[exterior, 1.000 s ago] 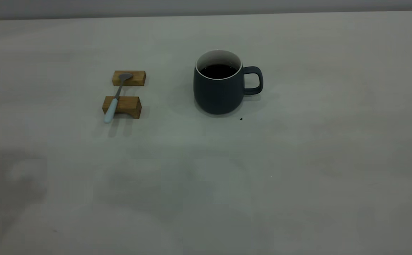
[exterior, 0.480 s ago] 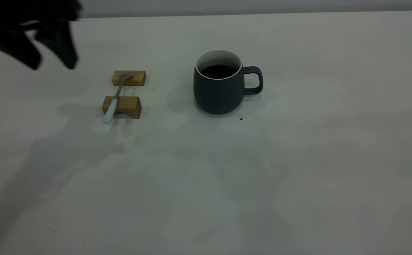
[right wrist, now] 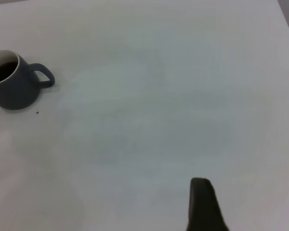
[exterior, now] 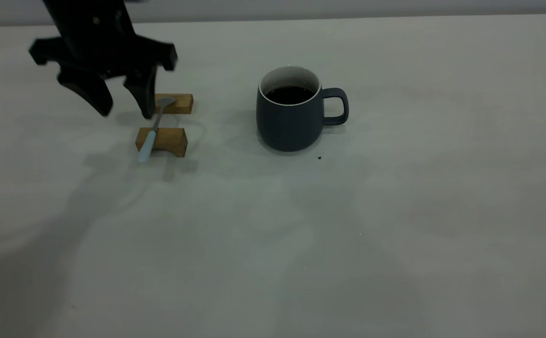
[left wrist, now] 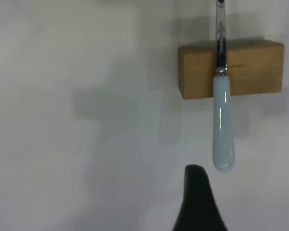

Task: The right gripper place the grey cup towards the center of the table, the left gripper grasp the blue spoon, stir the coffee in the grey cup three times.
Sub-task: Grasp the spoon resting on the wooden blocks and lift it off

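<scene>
- Left gripper [exterior: 125,110] hangs in the air over the far left of the table [exterior: 395,225], its two black fingers [exterior: 144,96] spread apart with nothing between them, tips pointing down just left of the blue spoon [exterior: 153,131].
- In the exterior view the right-hand finger overlaps the far wooden block [exterior: 177,103]; I cannot tell whether it touches.
- The blue spoon lies bridged across two wooden blocks: grey bowl on the far block, neck crossing the near wooden block [exterior: 165,141], pale handle sticking out past it toward the camera.
- From the left wrist view, the handle [left wrist: 223,127] overhangs the near block [left wrist: 250,67], with one dark fingertip [left wrist: 198,202] just short of the handle's end.
- Right of the spoon, well apart, the grey cup [exterior: 291,119] stands upright, handle turned away from the spoon, coffee [exterior: 290,94] dark inside.
- A tiny dark speck [exterior: 319,157] sits just beside the cup's base.
- Right gripper [right wrist: 202,202]: only one dark finger shows in its wrist view, far from the cup [right wrist: 12,84]; whether it is open or closed, I cannot tell.
</scene>
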